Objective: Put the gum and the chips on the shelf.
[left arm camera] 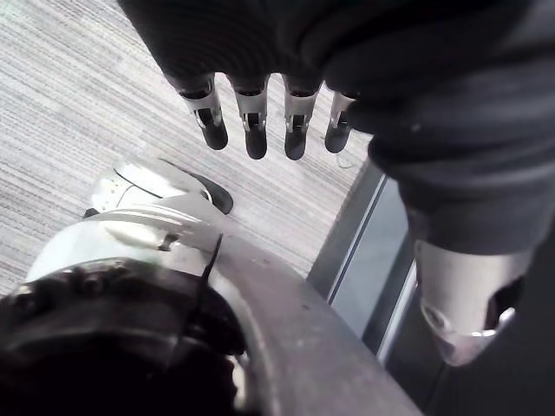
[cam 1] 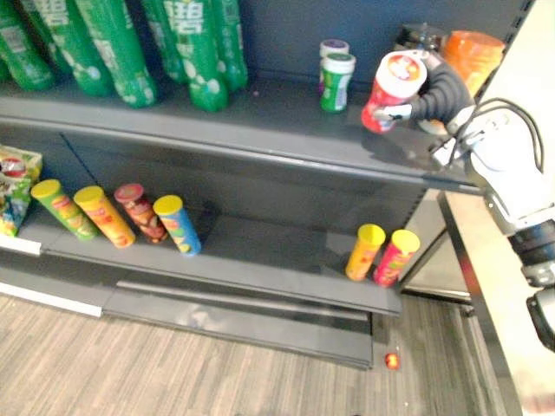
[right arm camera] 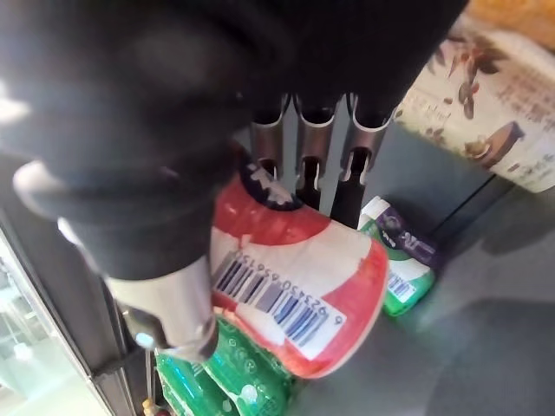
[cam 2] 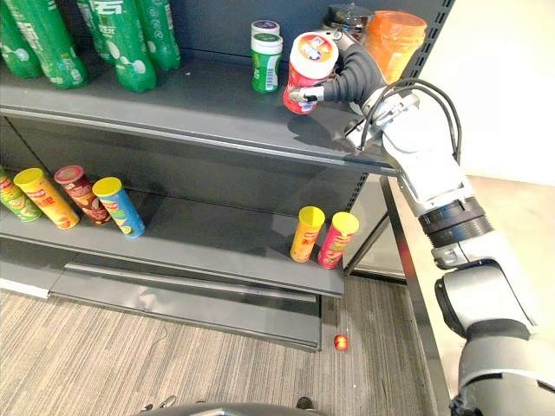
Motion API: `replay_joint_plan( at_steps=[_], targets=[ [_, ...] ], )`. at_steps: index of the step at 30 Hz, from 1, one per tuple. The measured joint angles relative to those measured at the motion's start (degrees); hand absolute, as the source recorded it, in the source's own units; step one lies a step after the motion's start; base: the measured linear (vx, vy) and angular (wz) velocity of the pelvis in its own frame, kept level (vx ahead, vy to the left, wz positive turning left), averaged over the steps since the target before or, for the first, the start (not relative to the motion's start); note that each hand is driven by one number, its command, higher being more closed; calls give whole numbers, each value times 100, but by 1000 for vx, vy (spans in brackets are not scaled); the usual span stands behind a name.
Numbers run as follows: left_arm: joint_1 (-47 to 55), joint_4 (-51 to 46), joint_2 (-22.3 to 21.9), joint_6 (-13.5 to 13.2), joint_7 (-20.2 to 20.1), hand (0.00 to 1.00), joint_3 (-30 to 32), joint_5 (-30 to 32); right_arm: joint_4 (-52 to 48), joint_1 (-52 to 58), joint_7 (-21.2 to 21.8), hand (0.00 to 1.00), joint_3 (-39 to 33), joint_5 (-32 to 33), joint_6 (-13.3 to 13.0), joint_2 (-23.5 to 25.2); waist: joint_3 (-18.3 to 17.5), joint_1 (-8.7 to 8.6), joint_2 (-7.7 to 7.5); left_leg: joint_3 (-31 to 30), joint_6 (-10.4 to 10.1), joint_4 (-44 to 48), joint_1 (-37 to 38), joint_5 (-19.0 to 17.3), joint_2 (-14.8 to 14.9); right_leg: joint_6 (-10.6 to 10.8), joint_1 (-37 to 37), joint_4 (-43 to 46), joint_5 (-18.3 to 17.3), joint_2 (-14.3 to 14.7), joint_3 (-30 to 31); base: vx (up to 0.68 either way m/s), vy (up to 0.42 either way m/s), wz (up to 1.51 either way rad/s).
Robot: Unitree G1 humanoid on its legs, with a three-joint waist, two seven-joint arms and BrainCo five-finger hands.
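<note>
Red gum bottle with a white plastic lid (cam 1: pixel 389 92) sits tilted in the right hand (cam 1: pixel 436 90), whose fingers and thumb are curled round its body, at the right end of the dark grey metal upper shelf (cam 1: pixel 260 132). Whether its base touches the shelf cannot be told. Just left stands a green gum bottle with a white cap (cam 1: pixel 336 82). The left hand (left arm camera: pixel 254 130) hangs over the floor, fingers straight and empty.

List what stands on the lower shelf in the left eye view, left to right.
Snack bag, green can, orange can, brown can, blue can, then, past a gap, yellow can, pink can.
</note>
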Motion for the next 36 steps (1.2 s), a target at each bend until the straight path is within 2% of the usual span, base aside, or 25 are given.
replay_joint_plan(
  at_steps=[9,15,22,23,31,36],
  targets=[
    [-169,-5,-79,83,-25,0,304,-225,1071,-861,381,100,738,20,454,568,87,17,0,-20,-5,2,8,4,18,0,13,-4,0,16,-2,-1,-2,2],
    [-342,-10,-88,103,-29,0,413,-235,1696,-1225,390,100,819,20,608,1092,121,48,-19,-4,-9,0,33,1,54,-1,23,-4,-1,51,34,-8,-5,-1],
    [-429,-42,-121,131,-32,0,558,-434,1934,-1348,386,100,761,11,643,1546,232,41,-25,51,-57,16,43,-31,129,-5,37,-4,-4,134,122,-28,-20,-5],
    [-449,-48,-122,132,-32,0,584,-436,1966,-1377,391,0,762,11,644,1574,233,51,-27,71,-60,17,42,-33,138,-5,25,-1,-4,144,135,-10,-26,-11],
    [-575,-125,-139,188,-31,0,614,-440,1987,-1427,451,0,656,85,686,1735,247,44,-55,136,-75,17,51,-43,187,-10,-12,15,-7,199,226,-1,-7,-3],
    [-557,-126,-187,205,-25,0,824,-451,1786,-1398,338,0,612,424,696,1619,304,11,-130,144,-77,19,79,-42,190,-10,-28,15,-7,208,242,0,0,0]
  ],
)
